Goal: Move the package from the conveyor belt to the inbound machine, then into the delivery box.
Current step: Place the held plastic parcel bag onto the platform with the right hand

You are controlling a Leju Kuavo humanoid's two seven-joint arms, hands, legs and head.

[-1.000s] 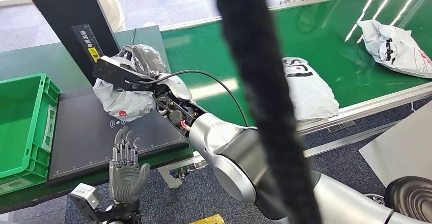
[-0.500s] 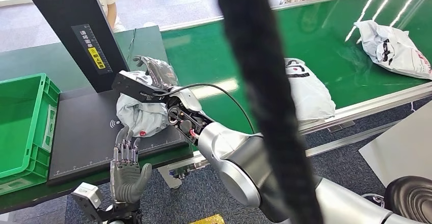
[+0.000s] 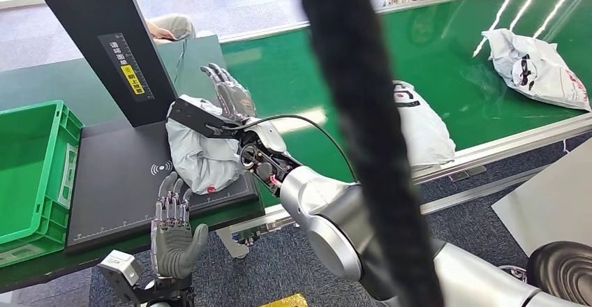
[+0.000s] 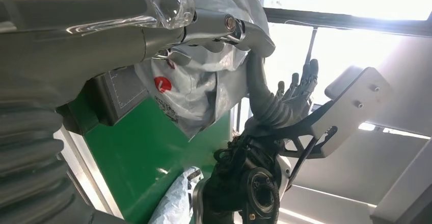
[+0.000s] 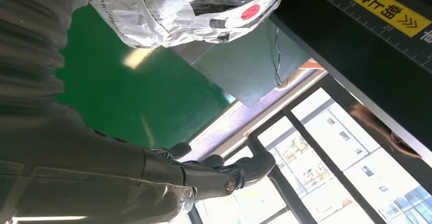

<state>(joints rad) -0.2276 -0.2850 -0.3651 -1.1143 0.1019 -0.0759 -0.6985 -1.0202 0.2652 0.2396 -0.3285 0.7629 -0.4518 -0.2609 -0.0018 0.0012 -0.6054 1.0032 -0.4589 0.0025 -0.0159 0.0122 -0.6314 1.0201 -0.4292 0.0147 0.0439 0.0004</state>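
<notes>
I judge stage one done: the grey package [image 3: 201, 155] lies on the black inbound machine plate [image 3: 119, 181], my right robot hand [image 3: 227, 94] spread and empty above it, left robot hand [image 3: 173, 231] open; the green delivery box [image 3: 31, 174] transfer remains.

Head high, looking down; wrists close; shared package [image 3: 202, 155].

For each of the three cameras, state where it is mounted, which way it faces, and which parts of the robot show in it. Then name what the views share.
Head view: high on the body, looking forward and down at the black scanner platform; right hand and left hand show.
Left wrist view: behind the left hand, facing the grey package.
Right wrist view: behind the right hand, facing the package.
Shared: all three show the package.
</notes>
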